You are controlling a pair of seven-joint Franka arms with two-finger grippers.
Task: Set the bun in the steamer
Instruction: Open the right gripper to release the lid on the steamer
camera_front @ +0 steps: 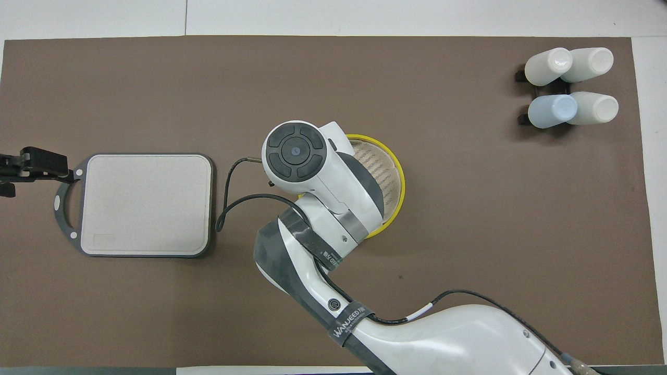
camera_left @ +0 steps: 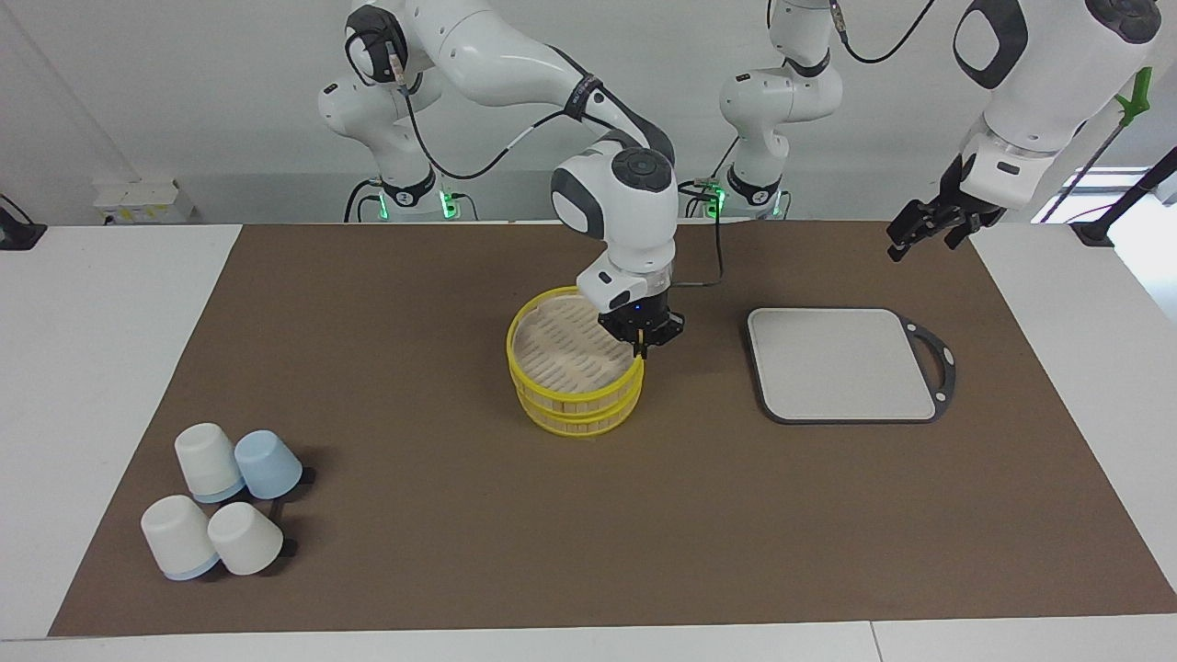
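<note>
Bun: not visible in either view. It is not on the grey board (camera_left: 841,363), not on the open surface (camera_left: 414,441) and not on the visible part of the woven lid. The right arm hides part of the basket from overhead, so I can't tell where it is. Right gripper (camera_left: 641,346): fingers pressed together, tips down at the yellow rim of the steamer (camera_left: 570,391), on its edge toward the left arm's end. I can't tell whether the thin rim wall is caught between them, and no bun shows there. The steamer sits directly below and beside those fingers, with its woven lid on top. Left gripper (camera_left: 919,230): waiting, raised over the mat edge past the board's handle, fingers spread and holding nothing. The 4 cups (camera_left: 225,501) are well apart from both sets of fingers. Handling guess for the bun: light, soft and smooth, so it will dent and squirm under a hard pinch. Take it across the short axis at mid-length with low force and fingers straddling it. The steamer is light and stiff but will slide if nudged at the rim, so release the bun low over the slats near the centre.
</note>
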